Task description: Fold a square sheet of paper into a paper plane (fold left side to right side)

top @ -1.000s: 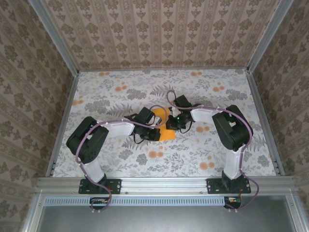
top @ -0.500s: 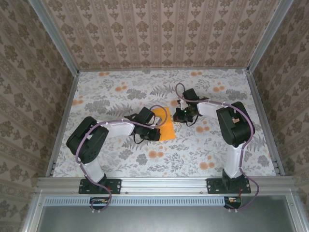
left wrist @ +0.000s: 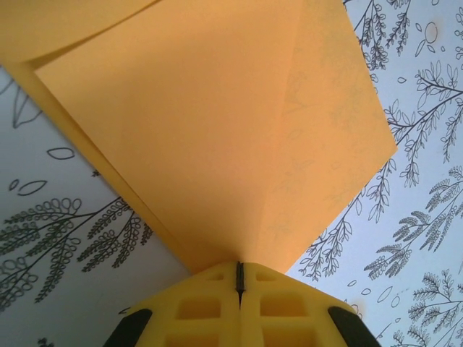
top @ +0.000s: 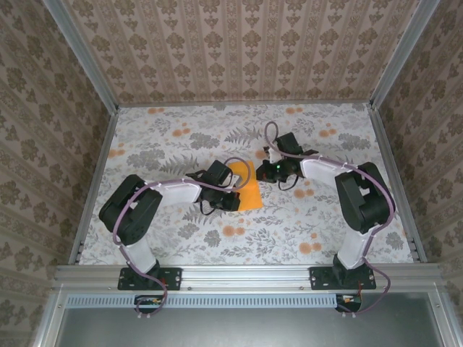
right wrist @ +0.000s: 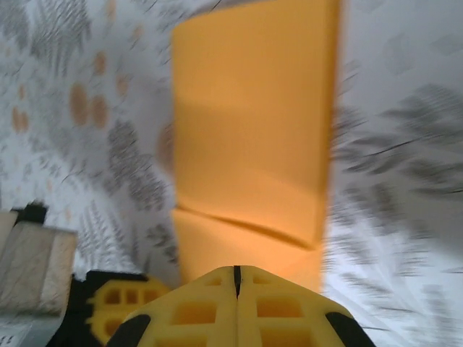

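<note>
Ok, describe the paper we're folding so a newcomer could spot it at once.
Look at the middle of the grey floral table, between the left hand and the right hand. The square sheet of paper lies there, partly folded. It is solid bright orange with straight edges, unlike the small, pale orange flower prints around it.

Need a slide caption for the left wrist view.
Left gripper, yellow fingers closed, at the near edge of the folded bright orange paper sheet on the floral-print table.

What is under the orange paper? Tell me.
The paper is folded: a lower layer peeks out beneath its top flap, and it lies on the flowered table cover. Anything the sheet itself covers is hidden.
</note>
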Available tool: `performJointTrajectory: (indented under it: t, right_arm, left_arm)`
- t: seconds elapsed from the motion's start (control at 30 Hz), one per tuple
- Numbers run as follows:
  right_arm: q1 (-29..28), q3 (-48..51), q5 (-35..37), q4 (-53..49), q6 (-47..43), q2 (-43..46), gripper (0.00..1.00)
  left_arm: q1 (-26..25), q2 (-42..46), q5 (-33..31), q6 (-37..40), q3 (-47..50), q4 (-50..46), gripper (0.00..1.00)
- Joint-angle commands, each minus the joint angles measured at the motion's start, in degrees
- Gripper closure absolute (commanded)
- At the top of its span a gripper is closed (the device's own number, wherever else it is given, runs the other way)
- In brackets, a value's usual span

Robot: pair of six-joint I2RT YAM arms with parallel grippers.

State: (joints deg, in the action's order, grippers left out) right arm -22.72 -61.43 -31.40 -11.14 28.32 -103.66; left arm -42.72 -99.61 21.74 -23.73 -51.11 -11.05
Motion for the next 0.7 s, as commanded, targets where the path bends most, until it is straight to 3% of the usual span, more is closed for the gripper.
performJointTrajectory:
  t: [0.0, 0.43, 0.67]
  right_arm:
    - [-2.27, 1.63, -3.74, 4.07, 3.88, -2.62, 1.0]
    - [-2.77, -2.38, 1.72, -5.28, 1.29, -9.62, 1.0]
    - [-2.8, -2.11, 1.67, -5.84, 1.06, -9.96, 1.0]
  left_arm:
    - [-0.04, 0.36, -3.2, 1.15, 1.61, -5.69, 1.0]
    - [0.19, 3.46, -0.07, 1.23, -1.24, -4.71, 1.0]
    - [2.06, 5.72, 7.44, -0.42, -1.97, 0.41, 1.0]
